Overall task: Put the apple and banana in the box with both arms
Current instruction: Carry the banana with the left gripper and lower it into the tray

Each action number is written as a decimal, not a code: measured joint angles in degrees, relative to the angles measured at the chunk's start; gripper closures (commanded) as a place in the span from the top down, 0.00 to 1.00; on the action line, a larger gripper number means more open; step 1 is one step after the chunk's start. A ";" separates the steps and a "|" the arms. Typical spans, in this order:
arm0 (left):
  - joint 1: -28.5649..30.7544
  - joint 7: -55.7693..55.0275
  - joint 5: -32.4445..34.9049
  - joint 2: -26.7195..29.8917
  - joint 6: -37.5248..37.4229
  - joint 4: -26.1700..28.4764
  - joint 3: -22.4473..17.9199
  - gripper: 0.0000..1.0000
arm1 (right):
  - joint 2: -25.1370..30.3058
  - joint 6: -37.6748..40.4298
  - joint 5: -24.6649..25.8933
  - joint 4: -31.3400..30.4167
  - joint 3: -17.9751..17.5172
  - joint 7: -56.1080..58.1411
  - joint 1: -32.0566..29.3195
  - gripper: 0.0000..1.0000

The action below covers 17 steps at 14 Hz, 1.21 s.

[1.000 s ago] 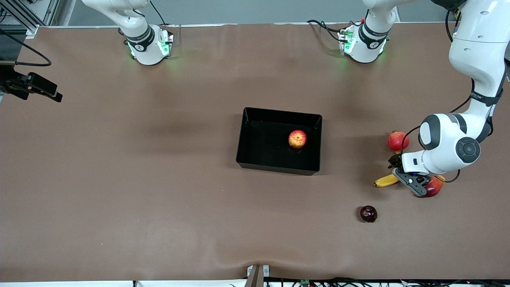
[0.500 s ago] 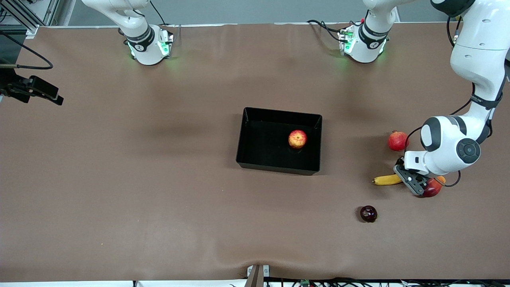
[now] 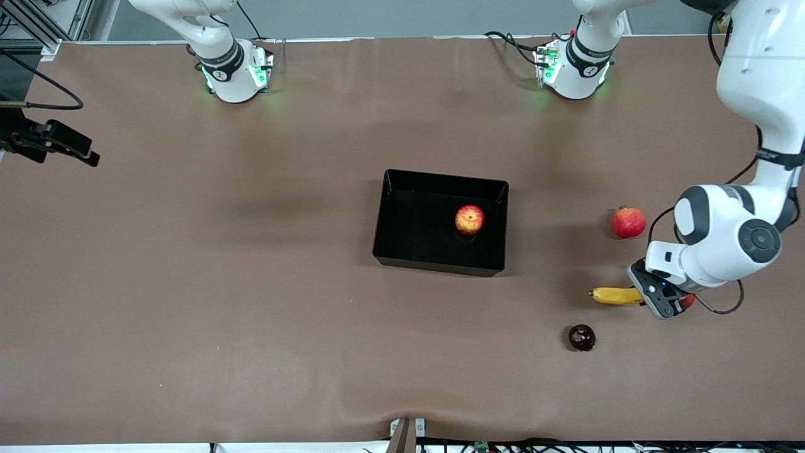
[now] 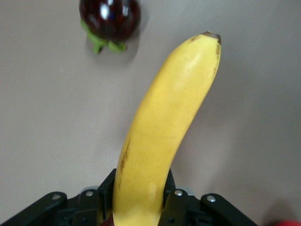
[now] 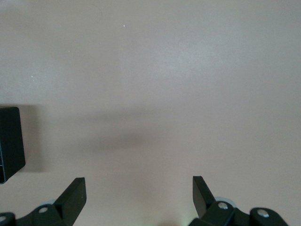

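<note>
**Left gripper clamped on banana; apple lies in box**

Fingers (image 4: 175,207) of the left gripper (image 4: 136,212) are closed against the sides of the curved yellow banana with dark tips (image 4: 162,132), one black finger on each flank near its stem end. From the front camera, the left gripper (image 3: 657,296) sits at the left arm's end of the table, and the banana (image 3: 616,296) sticks out from it toward the box. The fruit is raised off the brown table.

A small round red apple with yellow-orange streaks (image 3: 470,219) rests inside the shallow glossy black open-top box (image 3: 390,251), near the wall on the left arm's side. The box stands at the middle of the table, well apart from the banana.

A uniformly red round fruit with a crown tip (image 3: 629,223) lies farther from the front camera than the banana, and a dark purple round fruit with green leaves (image 3: 582,337) lies nearer. A bit of another red fruit (image 3: 687,301) shows just beside the left gripper.

Spread wide apart and holding nothing, the right gripper (image 5: 138,193) waits over bare table, a corner of the box (image 5: 10,141) in its wrist view.
</note>
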<state>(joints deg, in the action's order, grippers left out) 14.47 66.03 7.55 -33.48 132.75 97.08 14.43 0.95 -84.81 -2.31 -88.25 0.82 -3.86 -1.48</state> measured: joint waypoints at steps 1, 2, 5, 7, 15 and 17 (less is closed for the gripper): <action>-0.05 -0.04 0.00 0.63 -4.27 -2.26 0.80 0.00 | 0.00 0.00 0.00 0.00 0.00 0.00 0.00 1.00; -0.07 -0.52 -0.02 1.04 -8.45 -4.67 1.61 0.00 | 0.00 -0.01 0.01 0.00 0.00 0.00 0.00 1.00; -0.05 -8.51 -0.04 1.55 -18.75 -10.54 5.12 0.00 | 0.00 -0.01 0.02 0.00 0.00 0.00 0.00 1.00; -0.15 -18.16 -0.04 1.90 -21.89 -11.92 8.37 0.00 | 0.00 -0.01 0.02 0.00 0.00 0.00 0.00 1.00; -7.03 -67.93 0.00 2.02 -24.83 -12.24 17.58 0.00 | 0.00 -0.01 0.04 0.00 -0.01 0.01 0.01 1.00; -10.48 -79.34 0.00 2.00 -24.93 -12.19 17.59 0.00 | 0.00 -0.01 0.04 0.00 -0.01 0.01 0.01 1.00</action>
<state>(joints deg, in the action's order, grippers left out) 3.98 -13.31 7.56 -31.48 107.82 84.89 32.03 0.95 -84.82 -2.26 -88.25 0.81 -3.85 -1.47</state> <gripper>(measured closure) 0.590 0.000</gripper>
